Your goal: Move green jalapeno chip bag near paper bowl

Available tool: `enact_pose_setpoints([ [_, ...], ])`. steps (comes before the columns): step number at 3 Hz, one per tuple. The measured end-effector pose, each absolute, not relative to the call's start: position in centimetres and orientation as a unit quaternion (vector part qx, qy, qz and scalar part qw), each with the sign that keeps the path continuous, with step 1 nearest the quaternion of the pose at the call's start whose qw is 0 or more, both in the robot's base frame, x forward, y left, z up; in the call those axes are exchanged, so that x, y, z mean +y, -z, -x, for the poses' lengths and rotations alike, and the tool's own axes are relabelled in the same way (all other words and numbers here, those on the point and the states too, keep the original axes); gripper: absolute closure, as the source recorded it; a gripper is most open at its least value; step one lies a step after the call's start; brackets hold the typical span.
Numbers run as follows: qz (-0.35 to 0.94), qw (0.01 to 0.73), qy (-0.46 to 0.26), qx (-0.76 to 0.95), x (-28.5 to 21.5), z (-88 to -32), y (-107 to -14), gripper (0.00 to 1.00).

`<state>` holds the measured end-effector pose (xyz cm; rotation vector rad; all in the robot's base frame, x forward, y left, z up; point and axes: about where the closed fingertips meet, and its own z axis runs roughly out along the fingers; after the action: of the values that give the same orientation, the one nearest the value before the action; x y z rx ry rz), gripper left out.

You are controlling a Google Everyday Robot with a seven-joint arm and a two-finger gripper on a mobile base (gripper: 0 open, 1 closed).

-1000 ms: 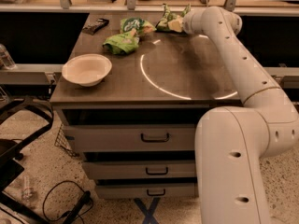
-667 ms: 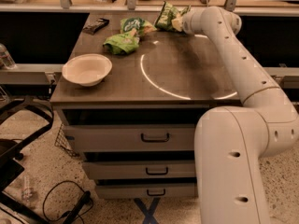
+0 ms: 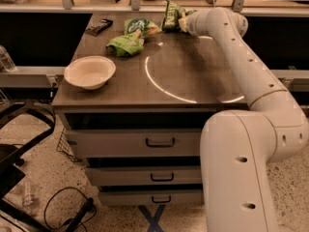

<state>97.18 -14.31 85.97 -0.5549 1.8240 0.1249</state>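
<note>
The green jalapeno chip bag (image 3: 171, 14) stands peaked at the far edge of the table, right of centre. My gripper (image 3: 182, 22) is at the bag's right side and is shut on it; the arm reaches in from the right. The paper bowl (image 3: 90, 72), cream-white and shallow, sits near the table's front left corner, far from the bag.
A rounded bright-green bag (image 3: 126, 45) and a small green bag with a white-and-yellow label (image 3: 140, 26) lie between the jalapeno bag and the bowl. A dark flat packet (image 3: 99, 26) lies at the back left. The wooden table (image 3: 193, 76) stands over drawers; a shelf rail runs behind it.
The jalapeno bag stands a little more upright, and my gripper has closed but barely moved. The bowl and the other bags have not moved.
</note>
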Motion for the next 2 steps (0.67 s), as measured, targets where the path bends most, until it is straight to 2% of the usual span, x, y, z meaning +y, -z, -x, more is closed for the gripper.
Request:
enact_pose_setpoints([
  [2, 0.245, 0.576, -0.042, 0.779, -14.9, -96.8, -87.8, 1.0],
])
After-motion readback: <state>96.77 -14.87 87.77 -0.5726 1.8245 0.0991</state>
